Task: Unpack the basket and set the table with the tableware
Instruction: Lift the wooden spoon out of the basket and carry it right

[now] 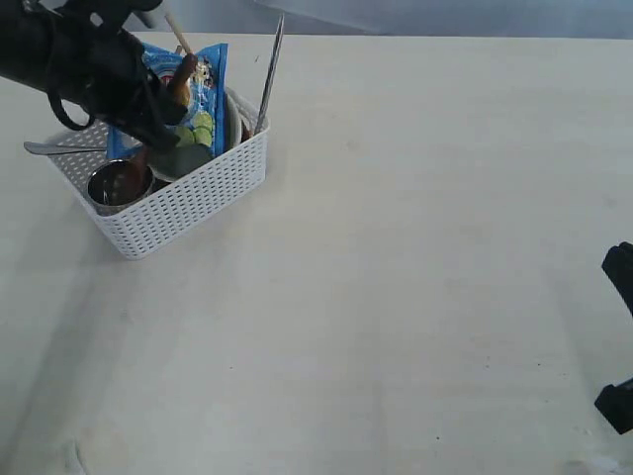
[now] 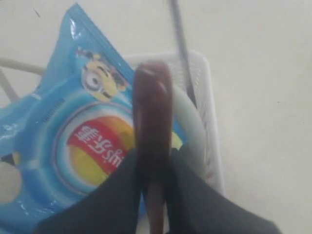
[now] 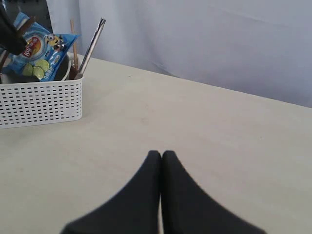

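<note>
Your left hand (image 2: 155,168) pinches the brown spoon (image 2: 152,107) above the basket (image 1: 188,198), with the blue chips bag (image 2: 63,126) beside it. Your right hand (image 3: 161,158) is closed over the table (image 3: 204,126).

A pale bluish-white backdrop (image 3: 204,44), probably a hanging cloth with soft vertical folds, rises directly behind the far edge of the broad cream counter (image 1: 415,247). The light is even and diffuse, and shadows are faint.

White lattice basket (image 1: 188,203) is sitting far left on the cream table (image 1: 415,247), holding a steel cup (image 1: 119,183) along its near-left side, with steel knife (image 1: 269,74) and chopsticks (image 1: 178,35) standing upright inside.
</note>
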Robot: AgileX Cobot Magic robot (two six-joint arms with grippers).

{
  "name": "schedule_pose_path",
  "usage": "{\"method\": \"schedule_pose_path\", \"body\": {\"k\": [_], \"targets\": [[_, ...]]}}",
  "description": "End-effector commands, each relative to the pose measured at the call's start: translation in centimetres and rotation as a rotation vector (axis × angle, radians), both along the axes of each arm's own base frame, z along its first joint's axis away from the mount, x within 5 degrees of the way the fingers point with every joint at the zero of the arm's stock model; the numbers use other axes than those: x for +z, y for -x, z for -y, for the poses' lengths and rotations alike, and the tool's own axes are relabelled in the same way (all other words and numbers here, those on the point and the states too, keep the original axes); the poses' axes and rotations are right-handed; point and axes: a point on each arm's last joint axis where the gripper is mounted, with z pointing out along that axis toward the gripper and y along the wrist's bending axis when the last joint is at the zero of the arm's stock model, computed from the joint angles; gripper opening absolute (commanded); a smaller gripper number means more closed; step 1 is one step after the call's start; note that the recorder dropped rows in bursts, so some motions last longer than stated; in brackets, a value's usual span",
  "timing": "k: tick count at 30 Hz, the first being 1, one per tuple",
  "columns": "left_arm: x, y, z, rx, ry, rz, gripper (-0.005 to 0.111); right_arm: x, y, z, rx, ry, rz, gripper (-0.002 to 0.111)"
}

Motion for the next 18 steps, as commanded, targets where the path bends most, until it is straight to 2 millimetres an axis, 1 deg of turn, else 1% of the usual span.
{"method": "schedule_pose_path", "body": {"k": [1, 2, 3, 4, 5, 6, 7, 8, 9, 10, 12, 13, 15, 18], "targets": [[1.4, 0.4, 0.4, -0.017, 0.030, -0.008, 0.000, 0.0, 0.0, 0.0, 0.002, 0.000, 0.010, 0.000], [2.2, 0.5, 0.4, -0.010, 0.047, 0.000, 0.000, 0.0, 0.0, 0.0, 0.002, 0.000, 0.010, 0.000], [2.5, 0.5, 0.4, -0.008, 0.051, 0.008, 0.000, 0.0, 0.0, 0.0, 0.002, 0.000, 0.010, 0.000], [3.5, 0.6, 0.4, -0.007, 0.061, 0.041, 0.000, 0.0, 0.0, 0.0, 0.002, 0.000, 0.010, 0.000], [4.1, 0.7, 0.3, -0.003, 0.069, 0.059, 0.000, 0.0, 0.0, 0.0, 0.002, 0.000, 0.010, 0.000], [5.3, 0.8, 0.3, 0.007, 0.088, 0.088, 0.000, 0.0, 0.0, 0.0, 0.002, 0.000, 0.010, 0.000], [5.8, 0.9, 0.3, 0.015, 0.099, 0.098, 0.000, 0.0, 0.0, 0.0, 0.002, 0.000, 0.010, 0.000], [7.0, 1.1, 0.2, 0.031, 0.126, 0.117, 0.000, 0.0, 0.0, 0.0, 0.002, 0.000, 0.010, 0.000], [7.5, 1.2, 0.2, 0.046, 0.145, 0.117, 0.000, 0.0, 0.0, 0.0, 0.002, 0.000, 0.010, 0.000], [8.7, 1.5, 0.1, 0.088, 0.194, 0.120, 0.000, 0.0, 0.0, 0.0, 0.002, 0.000, 0.010, 0.000], [9.9, 2.3, 0.2, 0.117, 0.241, 0.123, 0.000, 0.0, 0.0, 0.0, 0.002, 0.000, 0.010, 0.000], [10.3, 3.0, 0.6, 0.112, 0.263, 0.109, 0.000, 0.0, 0.0, 0.0, 0.002, 0.000, 0.010, 0.000], [10.7, 4.5, 2.5, 0.076, 0.306, 0.060, 0.000, 0.0, 0.0, 0.0, 0.002, 0.000, 0.010, 0.000], [10.6, 7.1, 6.8, 0.028, 0.345, -0.018, 0.000, 0.0, 0.0, 0.0, 0.002, 0.000, 0.010, 0.000]]}}
